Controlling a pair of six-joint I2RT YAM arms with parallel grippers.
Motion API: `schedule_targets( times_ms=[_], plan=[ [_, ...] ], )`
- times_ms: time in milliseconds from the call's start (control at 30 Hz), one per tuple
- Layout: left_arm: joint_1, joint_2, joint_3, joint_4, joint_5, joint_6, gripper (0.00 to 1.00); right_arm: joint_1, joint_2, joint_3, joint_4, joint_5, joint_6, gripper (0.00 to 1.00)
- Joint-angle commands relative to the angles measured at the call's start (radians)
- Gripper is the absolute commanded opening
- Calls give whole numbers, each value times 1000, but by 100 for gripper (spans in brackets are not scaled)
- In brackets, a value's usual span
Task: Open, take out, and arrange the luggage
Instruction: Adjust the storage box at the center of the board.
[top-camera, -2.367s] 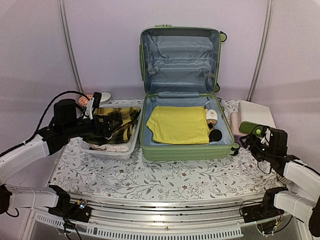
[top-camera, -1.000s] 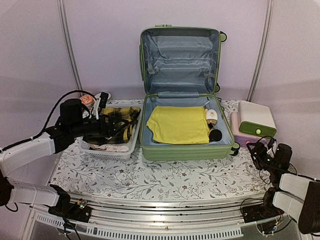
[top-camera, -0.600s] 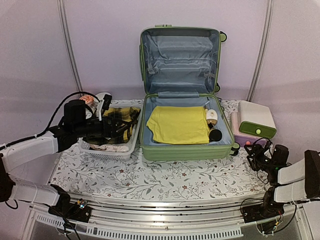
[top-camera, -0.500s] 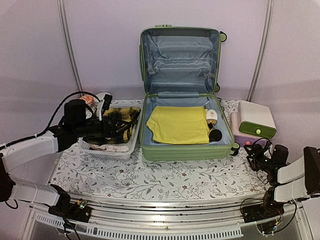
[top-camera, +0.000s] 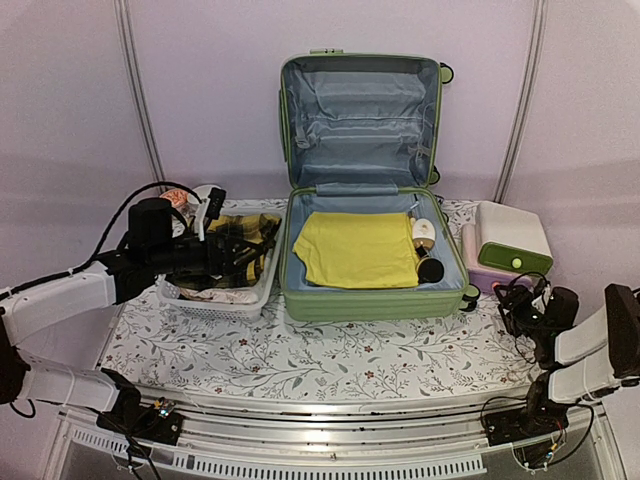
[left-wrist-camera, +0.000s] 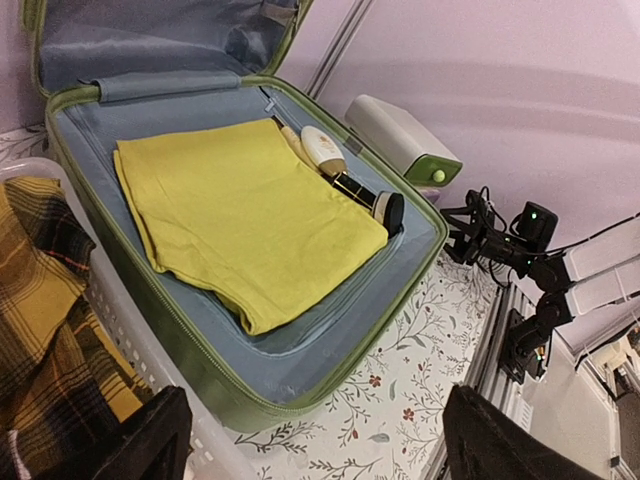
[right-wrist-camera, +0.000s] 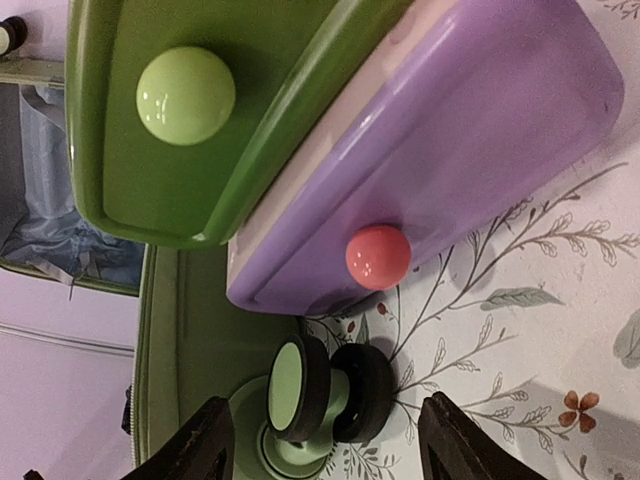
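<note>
The luggage (top-camera: 375, 303) lies open in the middle of the table, its light-green lid upright against the back wall. A folded yellow cloth (top-camera: 355, 250), a white bottle (top-camera: 424, 233) and a black round item (top-camera: 430, 270) lie on its grey-blue lining. My left gripper (top-camera: 245, 248) hovers open over the basket, just left of the case; in its wrist view the left gripper (left-wrist-camera: 320, 455) spans the case's near corner (left-wrist-camera: 250, 385), holding nothing. My right gripper (top-camera: 515, 310) stands open by the case's front right wheel (right-wrist-camera: 330, 390), the right gripper (right-wrist-camera: 325, 445) empty.
A white perforated basket (top-camera: 215, 300) with plaid cloth (top-camera: 235, 235) stands left of the case. A small box (top-camera: 510, 245) with a green drawer (right-wrist-camera: 200, 120) and a purple drawer (right-wrist-camera: 430, 150) sits right of it. The flowered tablecloth (top-camera: 330, 355) runs to the near edge.
My right gripper has moved slightly lower by the case's wheel, its jaws narrowing clearly. The left gripper edged right over the basket.
</note>
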Motion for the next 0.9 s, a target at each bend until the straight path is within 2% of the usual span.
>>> schedule_targets(
  times_ms=[0,200,467,633,733,867],
  plan=[
    [-18,-13,18,0,-8,-3,90,-12,48,53,68,7,8,64],
    [-22,-9,21,0,-10,-5,90,-11,176,65,199,47,61,59],
    [-26,-31,5,-10,-26,-2,90,-12,493,101,569,-1,160,51],
    [-27,-45,-1,-20,-39,0,90,-12,683,115,806,-36,255,50],
    [-27,-47,-2,-24,-43,0,89,-12,685,118,805,-29,268,51],
    [-27,-47,-4,-26,-45,0,89,-11,620,141,663,-27,228,51]
  ],
)
